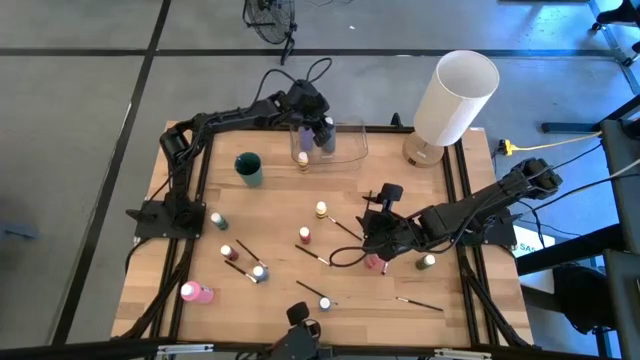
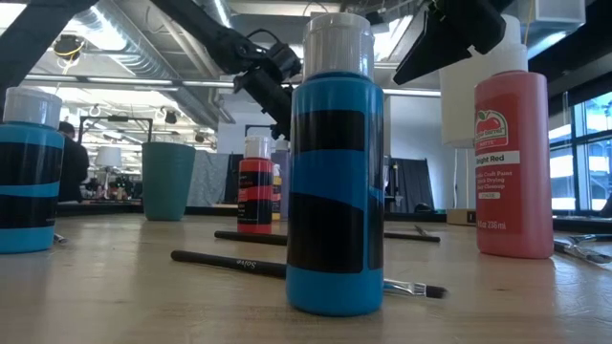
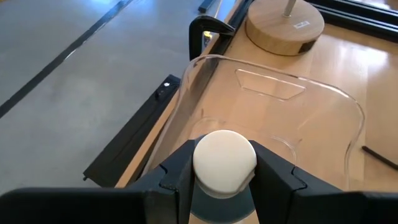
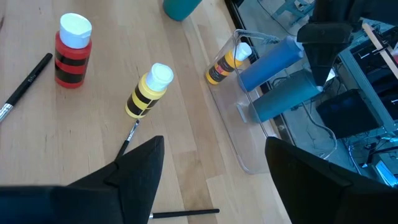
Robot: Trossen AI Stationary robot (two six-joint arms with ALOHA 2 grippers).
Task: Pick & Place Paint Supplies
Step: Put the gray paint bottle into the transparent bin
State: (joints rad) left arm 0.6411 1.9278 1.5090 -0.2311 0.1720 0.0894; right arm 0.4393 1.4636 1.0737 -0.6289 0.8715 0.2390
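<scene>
I have a bottle held over the clear container [image 1: 335, 143]

My left gripper [image 3: 224, 180], at the counter's [image 1: 280, 210] far edge, has its fingers clamped on a pale-capped paint bottle [image 3: 224, 163] above the container; further right, my right gripper [image 4: 211, 165] hangs over mid-counter, fingers apart, near the yellow bottle [image 4: 148, 90] and a paintbrush [image 4: 128, 138]

Nine paint bottles [image 1: 304, 235] can be counted out on the bench [image 1: 280, 200] and three more at the one clear container [image 1: 350, 150], along with about eight paintbrushes [image 1: 420, 303], one teal cup [image 1: 248, 168] and one large white cylinder [image 1: 457, 95] on a wooden base.
</scene>
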